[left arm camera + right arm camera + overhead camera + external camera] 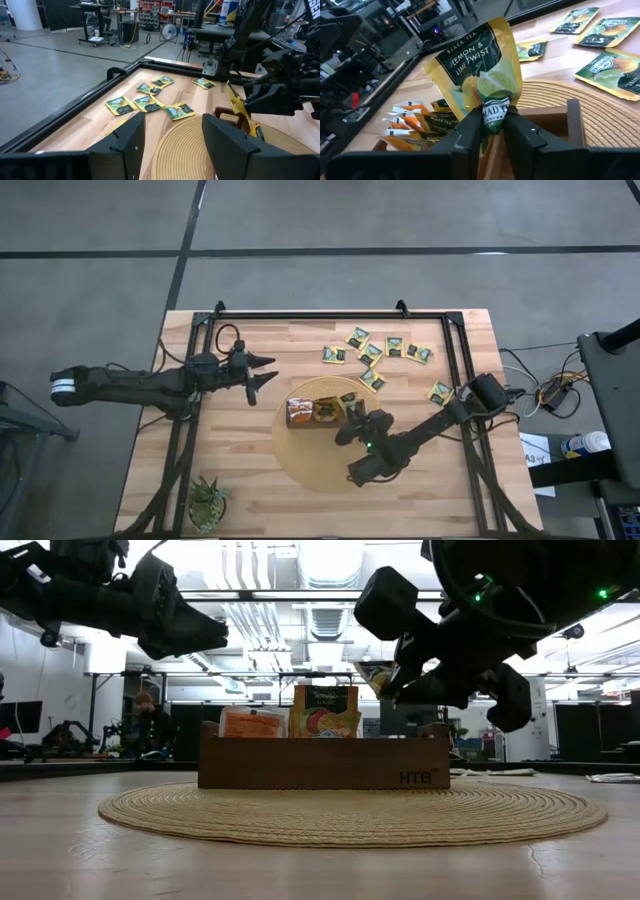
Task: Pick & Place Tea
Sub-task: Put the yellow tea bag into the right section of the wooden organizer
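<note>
A long dark-brown wooden box [300,412] stands on a round woven mat [300,465]. Orange tea sachets [412,127] and several dark-and-yellow ones [325,710] stand upright in it. My right gripper [494,131] hovers over the box's right end, shut on a yellow-green tea sachet [477,70]. Several more green-and-yellow sachets [385,350] lie flat on the table at the far right. My left gripper [265,373] hangs open and holds nothing, left of the box and above the table. My right gripper pinches the yellow-green sachet between its two fingers [520,132] at the middle of its lower edge [495,114]. The sachet stands upright beyond the fingertips, with its printed face toward the wrist camera. It is lifted over the box's open compartment.
A small green spiky plant [208,502] stands at the near left corner. A black metal frame [330,313] runs along the far edge and down both sides of the table. Bare wood lies near the front edge, right of the plant.
</note>
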